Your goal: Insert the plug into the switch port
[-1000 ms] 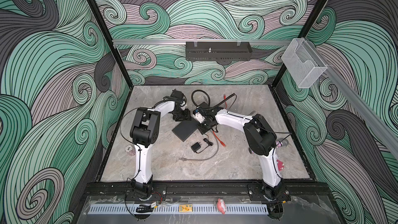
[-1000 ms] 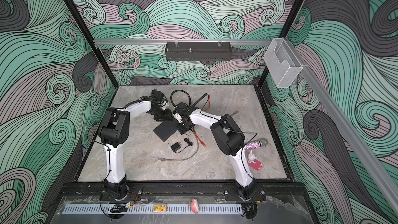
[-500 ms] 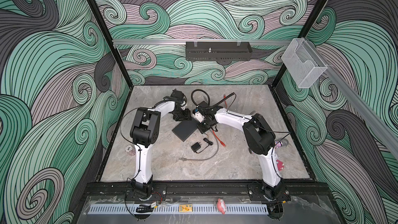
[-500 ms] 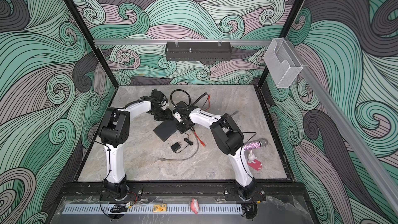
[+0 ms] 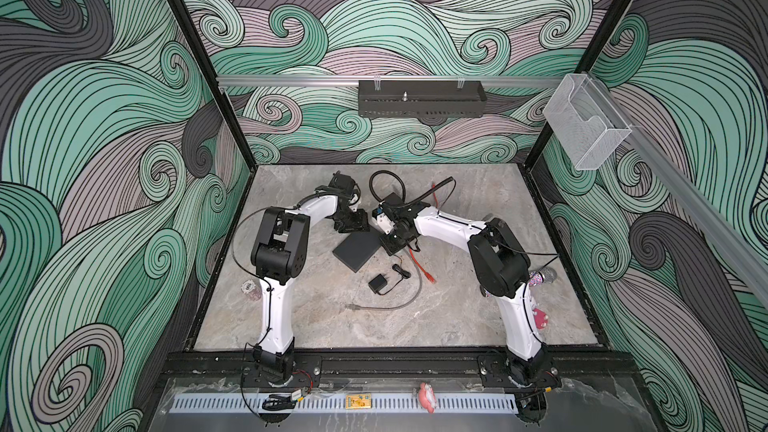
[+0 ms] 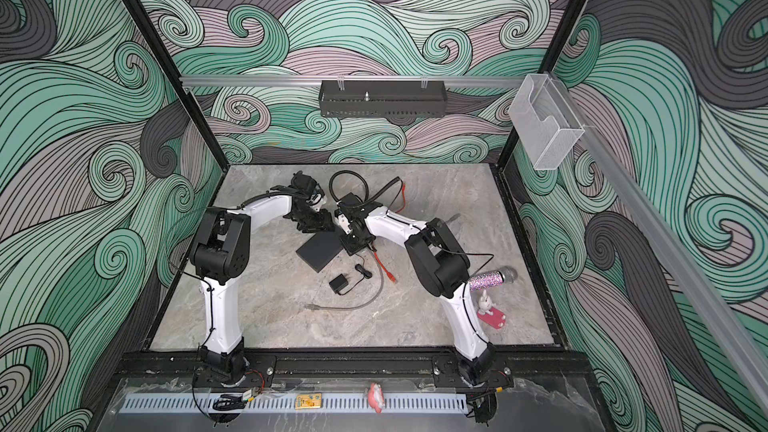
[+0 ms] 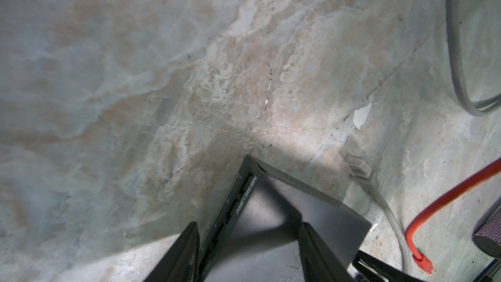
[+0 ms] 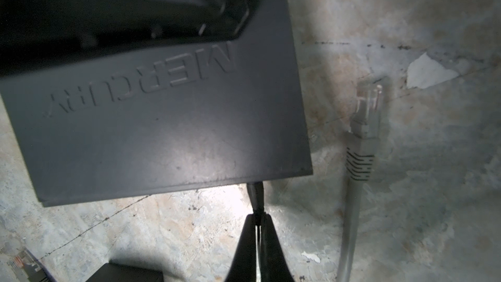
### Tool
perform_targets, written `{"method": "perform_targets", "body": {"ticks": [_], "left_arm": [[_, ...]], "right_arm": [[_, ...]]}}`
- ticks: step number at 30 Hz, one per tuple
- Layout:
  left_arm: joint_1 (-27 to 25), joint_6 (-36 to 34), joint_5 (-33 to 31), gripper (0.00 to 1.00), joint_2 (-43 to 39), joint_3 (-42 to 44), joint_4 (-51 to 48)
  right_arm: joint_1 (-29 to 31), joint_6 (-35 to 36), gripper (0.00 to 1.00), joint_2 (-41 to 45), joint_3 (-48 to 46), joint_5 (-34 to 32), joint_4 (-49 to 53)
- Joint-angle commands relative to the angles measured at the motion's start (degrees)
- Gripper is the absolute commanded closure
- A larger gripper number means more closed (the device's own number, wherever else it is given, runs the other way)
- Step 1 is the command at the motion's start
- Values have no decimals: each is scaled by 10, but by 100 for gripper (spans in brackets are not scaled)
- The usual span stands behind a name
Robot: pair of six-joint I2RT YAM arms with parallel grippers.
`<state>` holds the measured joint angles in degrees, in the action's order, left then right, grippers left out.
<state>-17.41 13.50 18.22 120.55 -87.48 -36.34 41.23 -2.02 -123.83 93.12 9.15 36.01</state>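
The switch (image 5: 355, 252) lies flat near the middle of the table (image 5: 457, 305). In a top view your left claw (image 7: 249, 225) sits at the switch's 12 o'clock end. Its jaws are about half open, one finger beside the port face and the other over the top. It seems to brace the box rather than pinch it.

Your right claw (image 8: 259, 217) is at the switch's 3 o'clock side, closed tight on the plug (image 8: 256, 195) just behind its barrel. The barrel's tip is at the switch's edge, and how deep it sits is hidden under that edge.

So the step looks like the final push. Drive the plug straight along its own axis, toward about 10 o'clock, low and level with the port. Don't lift or twist, or the thin barrel may bind. Have the left claw press down so the box can't slide away. Push in short strokes until the barrel stops, and only then open cleanly. Steer clear of the grey cable (image 8: 363, 120) lying just beside the switch.
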Motion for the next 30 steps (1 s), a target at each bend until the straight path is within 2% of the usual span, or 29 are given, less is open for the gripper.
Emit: {"method": "perform_targets", "body": {"ticks": [1,9,16,26,30], "left_arm": [[-25,-6,11,43,17,5,-55],[-6,-4,-7,43,10,-1,-65],[7,-4,-19,42,-6,-6,-73],[19,-11,-56,40,-50,-5,-112],[26,0,-75,37,-83,15,-120]], "right_arm": [[5,9,90,4,5,6,-81],[3,31,83,59,-60,-11,-80],[-2,39,80,115,-101,-18,-77],[-10,20,81,173,-154,-21,-77],[-10,-12,81,203,-191,-14,-106]]}}
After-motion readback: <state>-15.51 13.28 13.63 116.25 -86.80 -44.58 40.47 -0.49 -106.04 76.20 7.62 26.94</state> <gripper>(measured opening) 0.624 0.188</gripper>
